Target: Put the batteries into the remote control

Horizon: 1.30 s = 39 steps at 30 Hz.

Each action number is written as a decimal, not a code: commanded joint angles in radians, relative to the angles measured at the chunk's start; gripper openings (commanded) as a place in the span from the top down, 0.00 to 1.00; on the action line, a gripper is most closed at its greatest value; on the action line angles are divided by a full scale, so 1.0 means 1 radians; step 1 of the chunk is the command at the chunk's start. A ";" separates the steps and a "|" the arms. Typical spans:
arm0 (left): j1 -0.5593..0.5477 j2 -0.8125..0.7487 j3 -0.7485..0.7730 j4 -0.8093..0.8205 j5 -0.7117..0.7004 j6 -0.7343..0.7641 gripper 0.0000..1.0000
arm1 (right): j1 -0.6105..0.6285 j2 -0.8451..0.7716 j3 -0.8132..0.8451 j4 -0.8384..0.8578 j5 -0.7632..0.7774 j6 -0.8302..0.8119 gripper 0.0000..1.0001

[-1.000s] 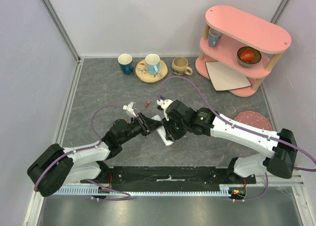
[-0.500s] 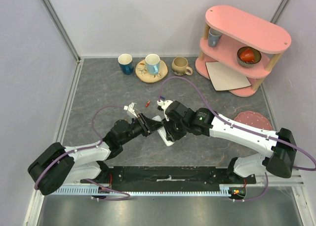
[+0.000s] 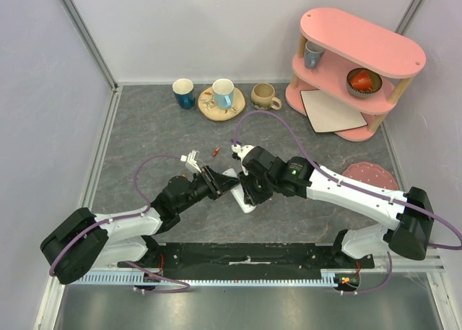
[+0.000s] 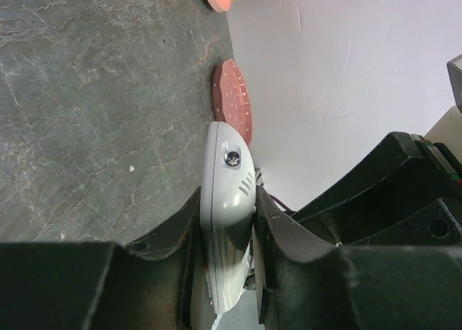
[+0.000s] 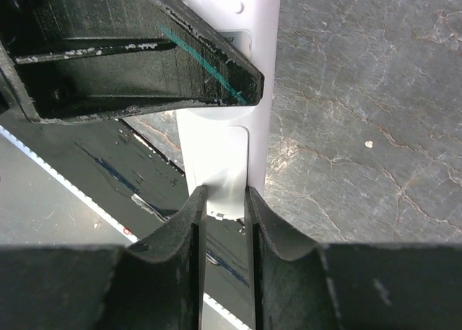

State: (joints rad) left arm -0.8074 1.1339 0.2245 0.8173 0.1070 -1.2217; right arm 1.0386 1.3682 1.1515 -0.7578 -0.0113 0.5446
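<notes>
Both arms stretch low over the middle of the grey marbled table (image 3: 144, 128), where the left gripper (image 4: 227, 200) clamps the slim white plastic remote control (image 4: 229, 178), while the right gripper (image 5: 225, 193) stands narrow at its near end, grip unclear.

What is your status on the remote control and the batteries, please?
Left claw shut on remote control. Right claw at its back cover, grip unclear. One red battery loose on table, not loaded. Nothing seen blocking.

Pink shelf (image 3: 361, 40) far right, white card (image 3: 332, 111) on its base; reddish disc (image 3: 369, 175) nearby
</notes>
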 commanded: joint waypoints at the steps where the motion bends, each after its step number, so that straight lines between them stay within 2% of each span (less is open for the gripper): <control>1: -0.032 -0.028 0.019 0.134 0.042 -0.012 0.98 | -0.002 -0.001 0.016 0.143 -0.001 0.031 0.68; 18: -0.032 -0.036 0.006 0.132 0.042 -0.009 0.98 | -0.003 -0.043 0.066 0.083 0.071 0.032 0.48; 23: -0.026 -0.046 0.004 0.106 0.037 0.004 0.98 | -0.002 -0.139 0.129 0.041 0.158 0.018 0.43; 25: -0.018 -0.046 0.006 0.105 0.057 0.005 0.98 | -0.003 -0.206 0.096 0.052 0.204 0.015 0.36; 28: 0.010 -0.048 0.012 0.120 0.121 0.010 0.98 | -0.009 -0.308 -0.021 0.139 0.220 0.029 0.25; 31: 0.036 -0.042 0.007 0.178 0.201 0.001 0.98 | -0.034 -0.400 -0.157 0.276 0.134 0.061 0.16; 34: 0.066 -0.031 -0.013 0.279 0.259 -0.038 0.98 | -0.083 -0.455 -0.284 0.426 -0.025 0.112 0.12; 36: 0.082 -0.019 -0.017 0.330 0.301 -0.065 0.98 | -0.116 -0.494 -0.364 0.529 -0.079 0.155 0.12; 39: 0.097 -0.016 -0.007 0.342 0.338 -0.079 0.98 | -0.149 -0.518 -0.449 0.661 -0.189 0.190 0.12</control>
State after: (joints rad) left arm -0.7280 1.1110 0.2127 1.0195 0.3477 -1.2495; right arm 0.9264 0.8883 0.7914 -0.3504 -0.0322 0.6579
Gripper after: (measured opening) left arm 0.328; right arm 0.880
